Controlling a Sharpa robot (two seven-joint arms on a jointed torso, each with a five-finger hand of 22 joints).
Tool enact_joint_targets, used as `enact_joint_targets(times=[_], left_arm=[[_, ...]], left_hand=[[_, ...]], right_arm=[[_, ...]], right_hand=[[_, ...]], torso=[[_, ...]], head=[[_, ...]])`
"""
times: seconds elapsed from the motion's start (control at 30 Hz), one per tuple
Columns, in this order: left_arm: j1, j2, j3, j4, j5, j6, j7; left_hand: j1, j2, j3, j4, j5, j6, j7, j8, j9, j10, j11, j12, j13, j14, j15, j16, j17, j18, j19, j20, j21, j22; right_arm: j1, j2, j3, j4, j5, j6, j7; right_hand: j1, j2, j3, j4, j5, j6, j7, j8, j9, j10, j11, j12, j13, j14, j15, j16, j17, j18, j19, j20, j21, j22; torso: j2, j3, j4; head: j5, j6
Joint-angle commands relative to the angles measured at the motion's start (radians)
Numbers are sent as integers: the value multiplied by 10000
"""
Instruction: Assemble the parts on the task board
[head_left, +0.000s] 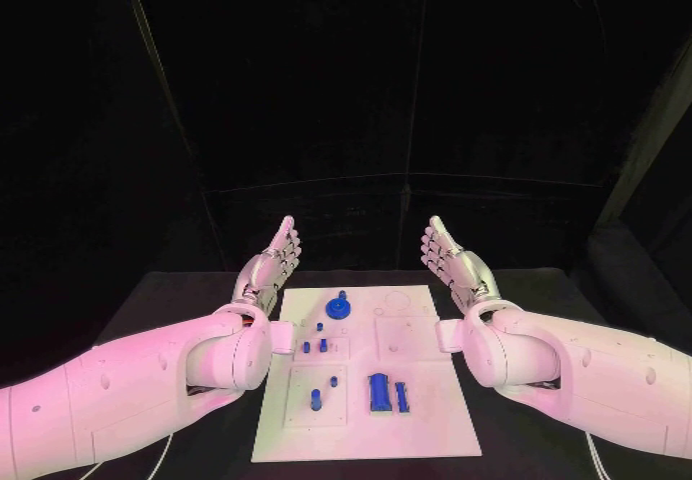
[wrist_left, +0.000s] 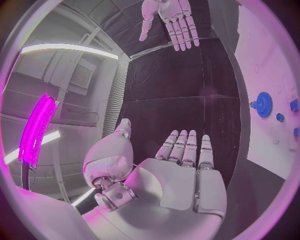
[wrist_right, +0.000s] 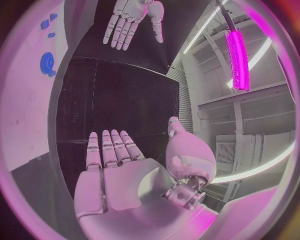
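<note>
Both hands, left (head_left: 274, 258) and right (head_left: 453, 258), hover flat and empty beside the board (head_left: 418, 420), fingers straight, parts (head_left: 381, 392) untouched.

The head camera looked forward and moderately down onto the tabletop (head_left: 534, 290) and the task board (head_left: 368, 400), both arms entering below. Each wrist camera sat close behind its own robot hand, the left robot hand (wrist_left: 181, 170) and the right robot hand (wrist_right: 119, 170), facing along the fingers; both shared the blue gear (wrist_left: 264, 104) with the head view
</note>
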Motion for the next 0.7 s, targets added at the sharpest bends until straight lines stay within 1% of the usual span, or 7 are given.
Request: enact_joint_targets(times=[0.03,0.27,0.4,0.43,0.7], left_arm=[[-36,-35,60,162,-439,-1145,203],[-40,-38,64,171,-442,-1157,204],[-40,-38,64,171,-442,-1157,204],[-40,-38,64,171,-442,-1157,204],[-40,-38,64,171,-442,-1157,204]], left_hand=[[-1393,1,-55,2,-77,-930,-106,-40,-14,-941,-110,-70,-14,-889,-87,-69,-16,-369,-514,-694,-39,-598],[-2130,1,-55,2,-77,-1428,-106,-40,-14,-1435,-110,-70,-14,-1369,-87,-69,-16,-369,-784,-694,-39,-598],[-2457,1,-55,2,-77,-1647,-106,-40,-14,-1653,-110,-70,-14,-1573,-87,-69,-16,-369,-888,-694,-39,-598],[-2526,1,-55,2,-77,-1692,-106,-40,-14,-1697,-110,-70,-14,-1622,-87,-69,-16,-369,-1590,-694,-39,-598],[-2989,1,-55,2,-77,-1977,-106,-40,-14,-2002,-110,-70,-14,-1906,-87,-69,-16,-369,-1590,-694,-39,-598]], right_arm=[[11,-16,20,79,447,-719,299],[11,-16,20,79,447,-719,299],[11,-16,20,79,447,-719,299],[11,-16,20,79,447,-719,299],[11,-16,20,79,447,-719,299]], right_hand=[[-1534,-9,85,-18,-122,-959,-202,-39,-84,-1111,-89,-73,-25,-1052,-52,-47,-54,-525,-831,-604,-258,-50],[-2356,-9,85,-18,-122,-1478,-202,-39,-84,-1691,-89,-73,-25,-1616,-52,-47,-54,-525,-1267,-604,-258,-50],[-2704,-9,85,-18,-122,-1699,-202,-39,-84,-1950,-89,-73,-25,-1860,-52,-47,-54,-525,-1465,-604,-258,-50],[-2780,-9,85,-18,-122,-1743,-202,-39,-84,-2009,-89,-73,-25,-1915,-52,-47,-54,-525,-1488,-604,-258,-50],[-3279,-9,85,-18,-122,-2039,-202,-39,-84,-2348,-89,-73,-25,-2251,-52,-47,-54,-525,-1755,-604,-258,-50]], torso=[[-5,9,-5],[-5,9,-5],[-5,9,-5],[-5,9,-5],[-5,9,-5]], head=[[1,-1],[1,-1],[1,-1],[1,-1],[1,-1]])
